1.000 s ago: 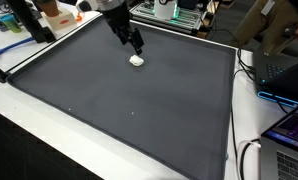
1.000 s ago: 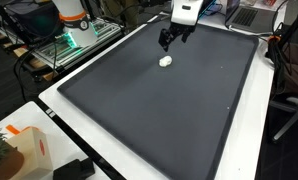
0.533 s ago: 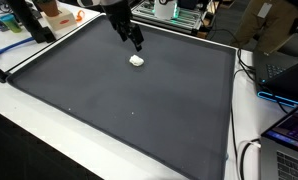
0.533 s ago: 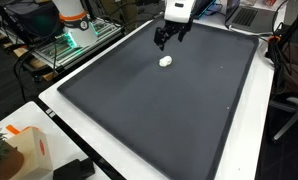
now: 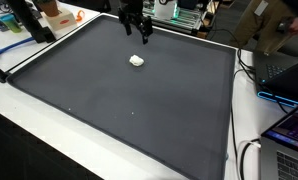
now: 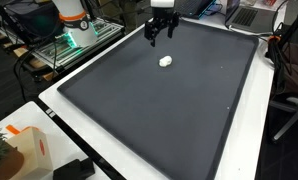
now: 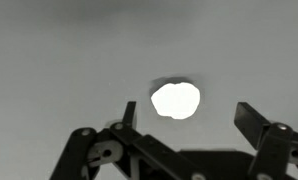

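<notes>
In the wrist view the two dark fingers stand spread wide and hold nothing, and a small white rounded lump lies on the surface beyond them, in the gap between the two tips and clear of both. In both exterior views the lump rests alone on a large dark grey mat that covers most of the white counter, in the far part of the mat and well apart from its edges. The fingers hang in the air above the far edge of the mat, just beyond the lump and not touching it or the mat. In an exterior view an open laptop with a lit screen sits on the counter at the near right, off the mat. In an exterior view an orange and white box stands at the near left corner.
</notes>
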Available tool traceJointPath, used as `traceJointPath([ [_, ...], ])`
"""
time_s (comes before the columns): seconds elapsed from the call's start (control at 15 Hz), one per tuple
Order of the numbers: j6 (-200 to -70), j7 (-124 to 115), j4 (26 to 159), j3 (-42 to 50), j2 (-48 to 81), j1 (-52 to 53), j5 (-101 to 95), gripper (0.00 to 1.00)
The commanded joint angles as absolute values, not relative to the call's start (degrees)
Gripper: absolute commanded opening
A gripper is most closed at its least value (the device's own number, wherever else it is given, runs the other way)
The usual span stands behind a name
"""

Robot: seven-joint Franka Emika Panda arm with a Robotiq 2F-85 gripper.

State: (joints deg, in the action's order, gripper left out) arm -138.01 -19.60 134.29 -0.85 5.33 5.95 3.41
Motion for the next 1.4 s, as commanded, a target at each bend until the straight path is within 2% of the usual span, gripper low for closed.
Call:
traceJointPath([
  [0.0,-147.7,-24.4,148.5,-3.4,-6.7,7.5,-1.5,1.0],
  [0.27,-161.0,-41.3,154.3,-7.9,-10.0,3.6,-14.2,1.0],
  [0.33,-160.9,-45.7,155.0,-8.9,-10.8,2.0,-16.1,1.0],
  [0.4,-158.8,-38.7,152.1,-8.3,-8.2,4.0,-11.3,1.0],
  [0.67,-160.6,-38.1,154.7,-8.2,-10.8,3.4,-11.1,1.0],
  [1.07,-151.0,-13.0,161.8,-6.5,-22.4,7.9,0.0,1.0],
  [1.2,-142.5,-7.3,157.6,-5.8,-25.3,9.5,2.7,1.0],
  [1.27,-148.4,-12.3,157.2,-7.9,-19.2,6.6,0.0,1.0],
  [1.33,-145.6,-10.3,156.7,-7.6,-21.4,7.3,1.0,1.0],
])
